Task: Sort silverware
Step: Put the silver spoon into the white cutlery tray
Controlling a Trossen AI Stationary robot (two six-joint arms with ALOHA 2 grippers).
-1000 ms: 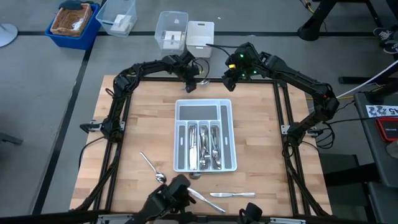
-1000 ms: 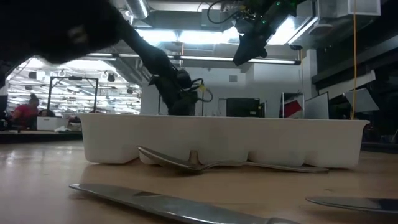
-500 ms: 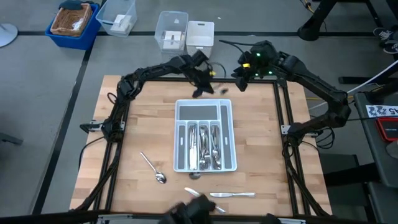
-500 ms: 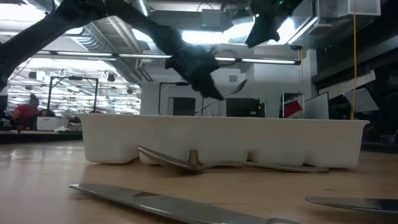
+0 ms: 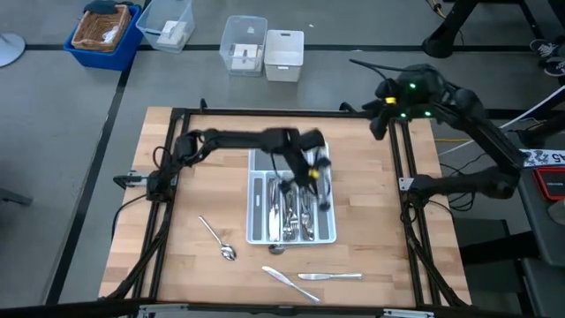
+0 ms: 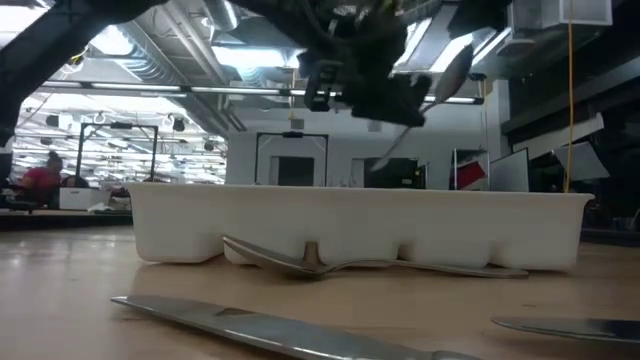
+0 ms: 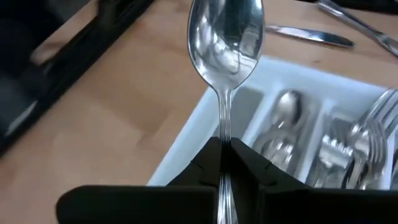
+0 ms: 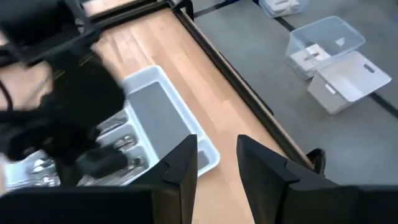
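Note:
My left gripper [image 5: 311, 170] hangs over the far right part of the white divided tray [image 5: 258, 155], shut on a shiny spoon [image 7: 226, 38]. In the low view this spoon [image 6: 450, 72] is raised above the tray's wall [image 6: 350, 222]. The tray's long slots hold spoons [image 7: 285, 109], forks [image 7: 367, 142] and other silverware [image 5: 290, 210]. Another spoon [image 5: 217, 238] and two knives [image 5: 290, 282] [image 5: 332, 276] lie flat on the table near its near edge. My right gripper [image 8: 216, 163] is open, raised by the table's far right corner [image 5: 385, 113]. My left gripper pinches the spoon's handle [image 7: 223, 138] between its two fingers [image 7: 205, 163], and the handle runs back along them. The bowl [image 7: 226, 38] sticks out ahead of the fingertips. The spoon is lifted clear above the tray and tilted, with the bowl [image 6: 452, 70] higher than the handle's free end [image 6: 382, 162].
A black frame [image 5: 265, 112] runs round the wooden table top. Clear and white bins [image 5: 265, 49] and a blue crate [image 5: 104, 32] stand on the floor beyond the far edge. A spoon [image 6: 320, 263] lies right before the tray's near wall. Bare wood shows left and right of the tray.
My left gripper has lifted a spoon from the table's far edge and carried it toward the near edge and somewhat right, ending above the tray. My right gripper has drawn back toward the far right corner. A dark shape at the near edge has left the view.

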